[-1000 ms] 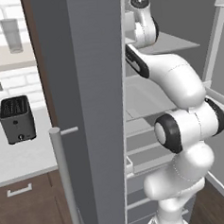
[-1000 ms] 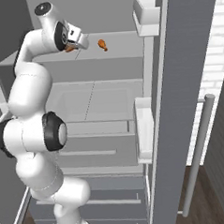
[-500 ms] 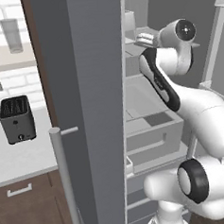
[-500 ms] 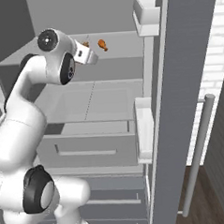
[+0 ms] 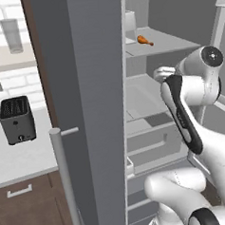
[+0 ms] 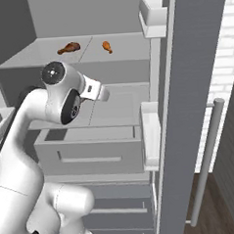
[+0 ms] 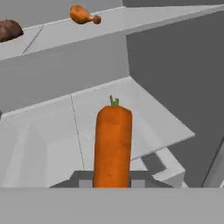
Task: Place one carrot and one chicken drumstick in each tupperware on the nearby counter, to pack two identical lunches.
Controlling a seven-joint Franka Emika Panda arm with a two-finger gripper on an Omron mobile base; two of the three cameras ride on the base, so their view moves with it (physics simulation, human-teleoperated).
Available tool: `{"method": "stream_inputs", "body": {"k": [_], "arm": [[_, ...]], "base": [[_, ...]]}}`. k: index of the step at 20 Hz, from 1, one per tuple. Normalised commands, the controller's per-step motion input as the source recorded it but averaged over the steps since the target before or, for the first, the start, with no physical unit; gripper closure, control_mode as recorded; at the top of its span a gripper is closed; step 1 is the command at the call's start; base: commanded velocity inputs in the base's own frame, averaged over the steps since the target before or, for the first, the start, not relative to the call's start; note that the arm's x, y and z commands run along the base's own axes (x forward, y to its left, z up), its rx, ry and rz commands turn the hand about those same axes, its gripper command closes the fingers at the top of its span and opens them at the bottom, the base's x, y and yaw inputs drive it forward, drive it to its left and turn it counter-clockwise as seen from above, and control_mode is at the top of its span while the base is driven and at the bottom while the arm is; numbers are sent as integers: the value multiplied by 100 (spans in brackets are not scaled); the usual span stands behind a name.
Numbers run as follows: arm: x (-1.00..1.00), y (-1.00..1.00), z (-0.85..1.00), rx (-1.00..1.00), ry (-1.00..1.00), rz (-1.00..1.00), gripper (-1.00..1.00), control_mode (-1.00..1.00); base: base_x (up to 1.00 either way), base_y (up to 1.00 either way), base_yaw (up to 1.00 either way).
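Note:
An orange carrot (image 7: 113, 144) with a small green stub stands upright between the fingers of my gripper (image 7: 112, 180), which is shut on it. The hand (image 6: 96, 90) hangs in front of the open fridge's middle shelf (image 6: 120, 101). Two reddish-brown chicken drumsticks (image 6: 69, 47) (image 6: 106, 46) lie on the upper shelf, above and beyond the hand; in the hand view they are the orange-brown drumstick (image 7: 84, 15) and the darker one (image 7: 9, 29). One drumstick (image 5: 144, 40) is in the left base view too. The counter (image 5: 27, 161) runs to the left of the fridge. The tupperware is out of view.
The fridge's open left door (image 5: 95, 111) with its bar handle (image 5: 66, 179) stands between arm and counter. The right door (image 6: 195, 84) carries door bins (image 6: 150, 134). A drawer (image 6: 91, 150) sits below the middle shelf. A black toaster (image 5: 16, 119) is on the counter.
The arm has pulled back and down from the upper shelf to the middle shelf's level, folding its elbow. The gripper has stayed shut on the carrot. The drumsticks have not moved.

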Motion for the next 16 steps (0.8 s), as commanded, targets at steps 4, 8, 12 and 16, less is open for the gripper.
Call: {"method": "stream_inputs", "body": {"k": [4, 8, 12, 16], "arm": [[-96, -28, -100, -24, 67, 1, 100, -100], [-58, -10, -96, -22, 54, 1, 100, -100], [-47, -3, -58, -11, 16, 5, 100, -100], [-66, -3, -20, 0, 2, 3, 100, -100]], "base": [[0, 0, 0], [0, 0, 0], [0, 0, 0], [0, 0, 0]]}}
